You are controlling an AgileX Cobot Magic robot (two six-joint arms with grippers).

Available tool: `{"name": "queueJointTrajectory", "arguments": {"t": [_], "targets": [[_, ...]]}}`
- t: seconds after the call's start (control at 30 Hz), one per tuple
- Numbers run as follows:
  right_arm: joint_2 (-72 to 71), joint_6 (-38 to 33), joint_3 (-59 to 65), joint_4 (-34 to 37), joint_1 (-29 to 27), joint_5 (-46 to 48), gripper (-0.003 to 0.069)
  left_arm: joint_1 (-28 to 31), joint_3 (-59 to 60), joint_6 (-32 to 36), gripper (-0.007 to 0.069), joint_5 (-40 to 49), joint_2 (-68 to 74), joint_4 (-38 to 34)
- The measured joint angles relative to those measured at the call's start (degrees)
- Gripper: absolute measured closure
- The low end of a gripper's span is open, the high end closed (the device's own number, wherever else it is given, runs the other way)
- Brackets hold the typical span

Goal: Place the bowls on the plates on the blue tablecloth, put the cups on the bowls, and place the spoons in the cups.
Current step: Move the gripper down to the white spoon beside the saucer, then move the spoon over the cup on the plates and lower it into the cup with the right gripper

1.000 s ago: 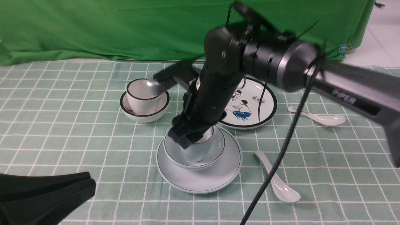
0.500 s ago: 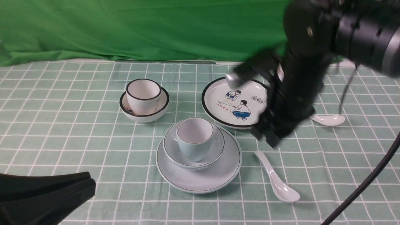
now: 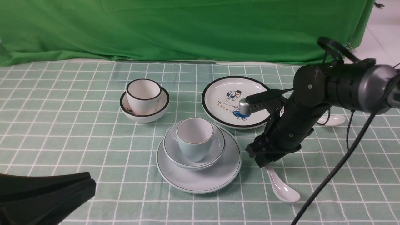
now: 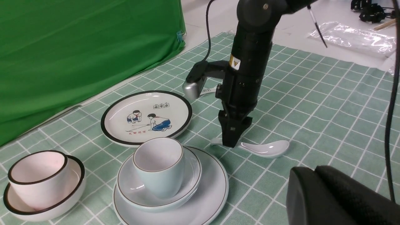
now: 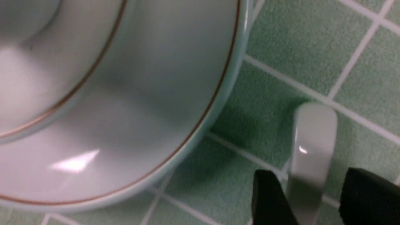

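From the front, my right tool (image 3: 264,161) points down at the handle of the plain spoon (image 3: 282,187), which lies on the blue tablecloth (image 3: 62,131) just right of the pale blue plate (image 3: 200,182). On that plate sits the pale blue bowl (image 3: 217,150), with the pale blue cup (image 3: 193,143) upright in it. Farther back on the left, the white cup (image 3: 143,95) stands in the white bowl (image 3: 145,116), and that bowl rests directly on the cloth. The cartoon plate (image 3: 218,93) is bare. The marked spoon (image 3: 334,119) lies beyond my right arm, partly hidden by it. My left tool (image 3: 47,197) is held high at the near left corner, pressed together and holding nothing.

From my left wrist, the right tool stands nearly upright over the plain spoon's handle, and the spoon's scoop lies flat on the cloth.

From my right wrist, my fingers (image 5: 268,200) are spread either side of the handle. I see a strip of cloth on one side. The other side may be touching; I cannot tell.
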Motion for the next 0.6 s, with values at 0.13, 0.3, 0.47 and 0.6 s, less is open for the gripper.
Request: {"name": "queueJointTrajectory", "arguments": {"t": [0.13,0.3,0.47,0.6], "targets": [[2.0,0.1,-0.3,-0.1,-0.1,-1.4,0.0265,0.0,0.0,0.0,0.0613,0.0,0.0,0.0],[2.3,0.1,-0.6,-0.1,-0.1,-1.2,0.0298,0.0,0.1,0.1,0.0613,0.0,0.0,-0.2],[2.4,-0.4,-0.7,-0.9,0.0,-0.3,0.0484,0.0,0.7,0.1,0.0613,0.5,0.0,-0.2],[1.6,-1.2,-0.7,0.0,0.1,2.0,0.0481,0.0,0.7,0.1,0.0613,0.6,0.0,-0.2]]}}
